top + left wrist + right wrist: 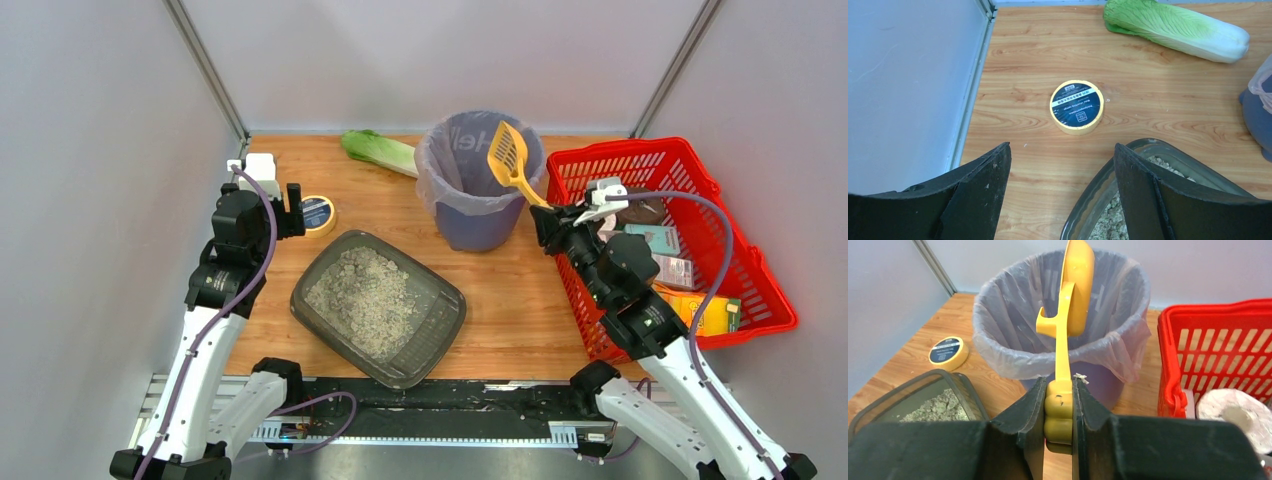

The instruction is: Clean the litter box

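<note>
— Grip check: right gripper (1058, 385)?
— Clamped on the handle of the yellow slotted plastic scoop (1075, 290), head over the purple bag-lined round bin (998, 335).
— And left gripper (1062, 150)?
— Jaws wide, holding nothing, by the far corner of the shallow dark grey litter box (437, 325), centre-front on the wooden table (520, 290).

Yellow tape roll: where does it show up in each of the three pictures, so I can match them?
Top external: tape roll left of centre, just beyond the far-left corner of the litter box.
Left wrist: middle of the picture, on the table.
Right wrist: far left, left of the bin.
Shared landmark: the litter box, close by the roll in all three.
</note>
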`<state>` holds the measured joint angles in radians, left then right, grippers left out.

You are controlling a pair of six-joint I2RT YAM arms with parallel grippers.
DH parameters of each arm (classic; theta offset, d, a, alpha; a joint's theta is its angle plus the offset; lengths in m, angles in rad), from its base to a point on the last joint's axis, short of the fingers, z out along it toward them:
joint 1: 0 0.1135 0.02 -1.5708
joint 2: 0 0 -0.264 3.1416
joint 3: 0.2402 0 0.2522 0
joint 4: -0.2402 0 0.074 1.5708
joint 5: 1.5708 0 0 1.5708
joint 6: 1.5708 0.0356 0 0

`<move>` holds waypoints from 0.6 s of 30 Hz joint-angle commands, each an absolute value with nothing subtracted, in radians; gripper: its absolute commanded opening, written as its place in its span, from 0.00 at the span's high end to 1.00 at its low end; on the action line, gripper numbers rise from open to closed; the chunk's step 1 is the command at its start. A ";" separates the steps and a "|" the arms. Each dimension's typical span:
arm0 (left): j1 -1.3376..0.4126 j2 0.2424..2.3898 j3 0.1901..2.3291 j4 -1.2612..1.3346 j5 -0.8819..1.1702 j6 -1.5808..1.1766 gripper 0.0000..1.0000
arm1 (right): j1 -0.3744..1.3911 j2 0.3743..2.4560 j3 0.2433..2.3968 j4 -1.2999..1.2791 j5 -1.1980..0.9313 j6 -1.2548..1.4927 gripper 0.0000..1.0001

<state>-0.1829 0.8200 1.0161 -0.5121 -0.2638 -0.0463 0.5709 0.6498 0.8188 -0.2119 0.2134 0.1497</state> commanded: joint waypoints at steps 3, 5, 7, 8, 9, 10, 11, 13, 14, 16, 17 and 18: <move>-0.184 0.818 1.019 -0.482 -0.258 -0.051 0.17 | 0.574 0.663 0.888 -0.091 0.112 0.149 1.00; -0.184 0.818 1.019 -0.482 -0.259 -0.051 0.17 | 0.574 0.660 0.891 -0.071 0.080 0.159 1.00; -0.184 0.818 1.019 -0.482 -0.258 -0.051 0.17 | 0.574 0.647 0.894 -0.043 0.029 0.184 1.00; -0.184 0.819 1.019 -0.482 -0.256 -0.049 0.17 | 0.574 0.641 0.894 -0.032 0.015 0.192 1.00; -0.184 0.819 1.019 -0.482 -0.258 -0.049 0.17 | 0.574 0.635 0.893 -0.012 -0.039 0.215 1.00; -0.184 0.821 1.019 -0.482 -0.256 -0.051 0.17 | 0.574 0.618 0.891 -0.009 -0.057 0.224 1.00; -0.184 0.819 1.019 -0.482 -0.256 -0.049 0.17 | 0.574 0.611 0.888 0.027 -0.070 0.238 1.00; -0.184 0.822 1.019 -0.482 -0.253 -0.051 0.17 | 0.574 0.598 0.888 0.054 -0.103 0.290 1.00; -0.184 0.822 1.019 -0.482 -0.252 -0.049 0.17 | 0.572 0.598 0.891 0.057 -0.115 0.313 1.00; -0.184 0.822 1.019 -0.482 -0.249 -0.049 0.17 | 0.574 0.609 0.906 0.051 -0.164 0.381 1.00; -0.184 0.822 1.019 -0.483 -0.241 -0.049 0.17 | 0.574 0.633 0.914 0.040 -0.184 0.405 1.00; -0.184 0.827 1.020 -0.483 -0.236 -0.052 0.17 | 0.574 0.650 0.929 0.005 -0.217 0.431 1.00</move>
